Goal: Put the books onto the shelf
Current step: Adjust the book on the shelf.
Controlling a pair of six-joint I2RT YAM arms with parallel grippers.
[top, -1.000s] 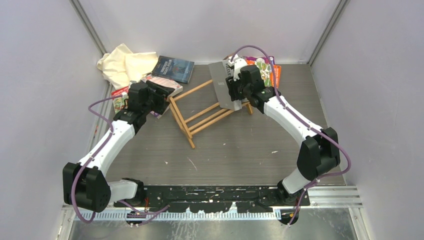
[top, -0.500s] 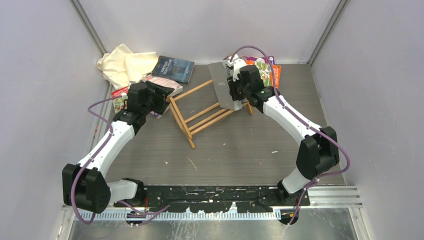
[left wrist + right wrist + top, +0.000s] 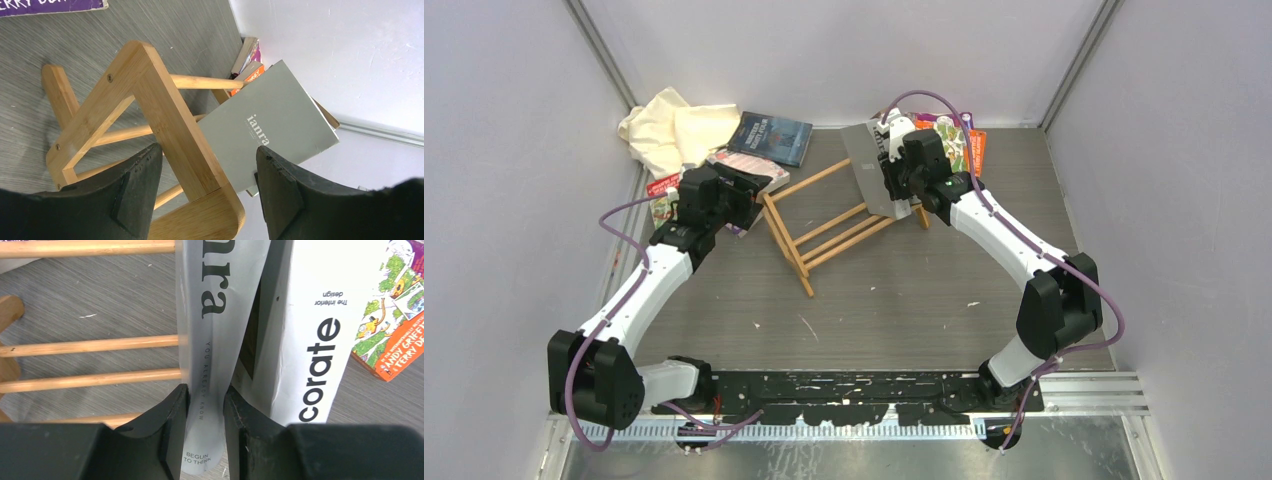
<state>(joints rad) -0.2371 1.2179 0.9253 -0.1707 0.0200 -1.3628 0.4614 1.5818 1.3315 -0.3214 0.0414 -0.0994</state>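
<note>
1. Books from above: a grey book stands upright at the right end of the shelf, a light wooden rack of thin slats set askew mid-desk. The right jaws are clamped on it. A dark blue book and a crumpled cream cloth lie far left. Orange books lie far right, behind the right arm. More books sit partly under the left arm. The desk is grey and wood-grained.
2. Left wrist: the left jaws stand open with the shelf's squared frame end between them. Whether they touch it cannot be told. Beyond is the matte grey book, and a purple cover lies at the top edge.
3. Right wrist: the right jaws pinch the grey book's broad, printed spine. A thick white book stands just beside it on the right, and an illustrated orange book lies flat further right. Round slats run to the left.
</note>
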